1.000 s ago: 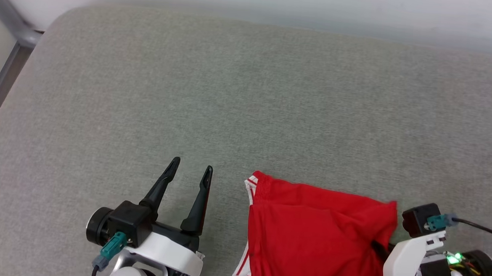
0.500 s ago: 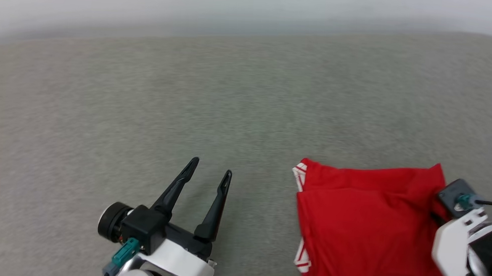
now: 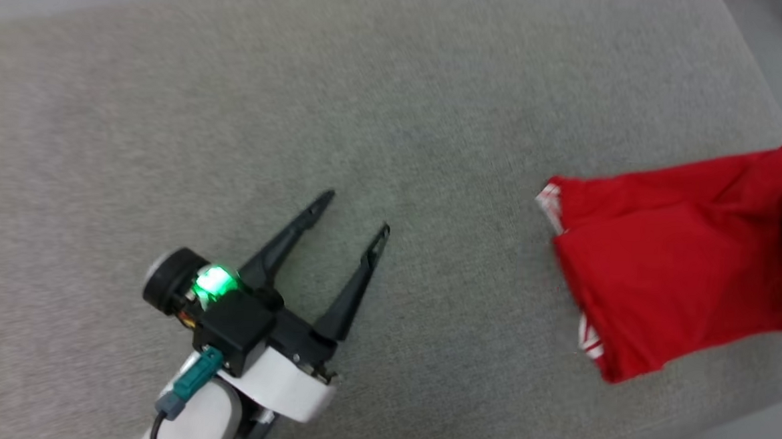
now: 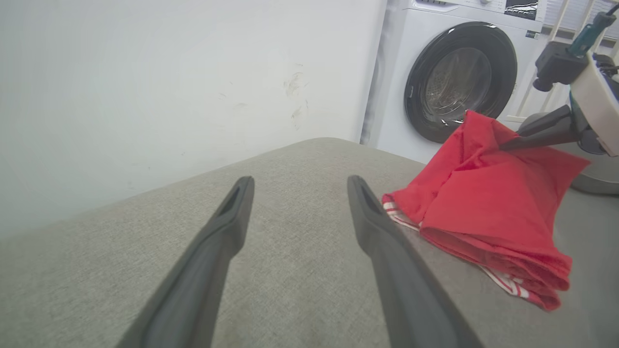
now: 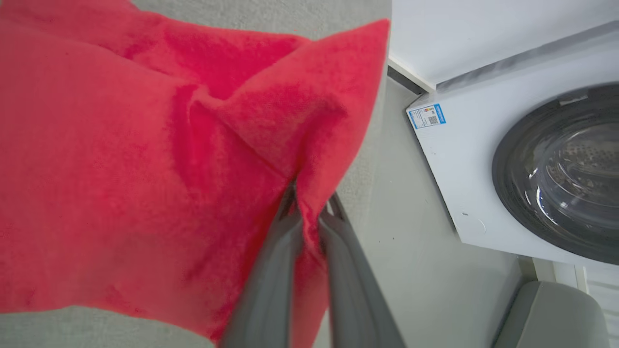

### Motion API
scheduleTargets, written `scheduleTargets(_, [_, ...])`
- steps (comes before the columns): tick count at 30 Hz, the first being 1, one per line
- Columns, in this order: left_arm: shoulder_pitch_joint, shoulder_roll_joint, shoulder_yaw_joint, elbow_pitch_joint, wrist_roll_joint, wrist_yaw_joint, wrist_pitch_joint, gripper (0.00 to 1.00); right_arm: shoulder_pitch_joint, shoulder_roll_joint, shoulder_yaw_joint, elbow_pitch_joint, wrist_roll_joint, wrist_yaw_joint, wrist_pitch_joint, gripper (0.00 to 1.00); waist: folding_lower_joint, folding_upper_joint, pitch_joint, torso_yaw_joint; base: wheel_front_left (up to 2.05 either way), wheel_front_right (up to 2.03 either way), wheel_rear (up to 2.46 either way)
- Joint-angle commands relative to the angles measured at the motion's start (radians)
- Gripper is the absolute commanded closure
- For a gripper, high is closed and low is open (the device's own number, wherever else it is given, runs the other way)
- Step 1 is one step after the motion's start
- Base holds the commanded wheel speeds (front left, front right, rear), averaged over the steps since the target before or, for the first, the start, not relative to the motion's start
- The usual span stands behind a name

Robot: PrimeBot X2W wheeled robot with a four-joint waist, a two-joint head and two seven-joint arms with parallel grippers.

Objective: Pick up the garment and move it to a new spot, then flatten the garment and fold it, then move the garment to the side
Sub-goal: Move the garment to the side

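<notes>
Folded red fabric jersey (image 3: 676, 261) lies on grey cushioned surface (image 3: 304, 94); right gripper (image 5: 309, 205) clamps its corner; left gripper (image 3: 356, 211) fingers apart, empty.

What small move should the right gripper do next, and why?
Probably lower the pinched corner and open. The right gripper is shut on the folded garment, which lies near the right end of the grey cushion; the open left gripper is apart.

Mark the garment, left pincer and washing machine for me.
garment (image 3: 670, 261), head view, red top layer.
left pincer (image 3: 356, 210), head view, midway between fingertips.
washing machine (image 4: 459, 84), left wrist view, door glass.
</notes>
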Motion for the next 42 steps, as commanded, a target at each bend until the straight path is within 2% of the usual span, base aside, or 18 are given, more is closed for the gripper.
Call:
scheduleTargets(1, [-0.023, 0.009, -0.002, -0.008, 0.007, -0.002, -0.002, 0.0, -0.025, 0.012, -0.008, 0.022, -0.003, -0.002, -0.019, 1.0, -0.0001, 0.0, 0.082, -0.055, 0.0, 0.0, 0.0])
scheduleTargets(7, [-0.084, 0.07, 0.003, -0.087, 0.013, -0.002, 0.018, 0.0, -0.123, 0.036, -0.087, 0.205, -0.028, -0.002, -0.134, 1.0, -0.0001, 0.0, 0.186, -0.058, 0.0, 0.0, 0.0])
scheduleTargets(13, [-0.125, 0.115, 0.02, -0.209, 0.018, -0.002, 0.08, 0.0, -0.195, 0.057, -0.172, 0.376, -0.069, -0.002, -0.214, 1.0, -0.0001, 0.0, 0.274, -0.031, 0.0, 0.0, 0.0])
scheduleTargets(19, [-0.132, 0.133, 0.037, -0.288, 0.012, 0.009, 0.122, 0.0, -0.265, 0.095, -0.239, 0.519, -0.119, -0.002, -0.287, 1.0, -0.0001, 0.0, 0.319, -0.012, 0.0, 0.0, 0.0])
scheduleTargets(26, [-0.109, 0.14, 0.034, -0.276, 0.011, 0.018, 0.116, 0.0, -0.324, 0.14, -0.266, 0.637, -0.178, -0.002, -0.339, 1.0, -0.0001, 0.0, 0.322, 0.003, 0.0, 0.0, 0.0])
scheduleTargets(27, [-0.108, 0.137, 0.032, -0.27, 0.009, 0.021, 0.112, 0.0, -0.33, 0.141, -0.272, 0.646, -0.186, -0.002, -0.347, 0.34, -0.0001, 0.0, 0.316, 0.006, 0.0, 0.0, 0.0])
scheduleTargets(28, [-0.107, 0.134, 0.031, -0.262, 0.008, 0.022, 0.106, 0.0, -0.334, 0.142, -0.278, 0.655, -0.194, -0.002, -0.353, 0.0, -0.0001, 0.0, 0.309, 0.01, 0.0, 0.0, 0.0])
scheduleTargets(35, [-0.091, 0.094, 0.032, -0.163, -0.024, 0.037, 0.037, 0.0, -0.329, 0.118, -0.286, 0.642, -0.229, -0.002, -0.357, 0.0, -0.0001, 0.0, 0.192, 0.049, 0.0, 0.0, 0.0])
scheduleTargets(38, [-0.075, 0.072, 0.041, -0.104, -0.041, 0.047, 0.015, 0.0, -0.315, 0.111, -0.276, 0.586, -0.212, -0.002, -0.355, 0.0, -0.0001, 0.0, 0.122, 0.073, 0.0, 0.0, 0.0])
scheduleTargets(42, [-0.037, 0.043, 0.068, -0.035, -0.06, 0.065, 0.0, 0.0, -0.276, 0.133, -0.267, 0.467, -0.161, -0.002, -0.341, 0.0, -0.0001, 0.0, 0.027, 0.107, 0.0, 0.0, 0.0])
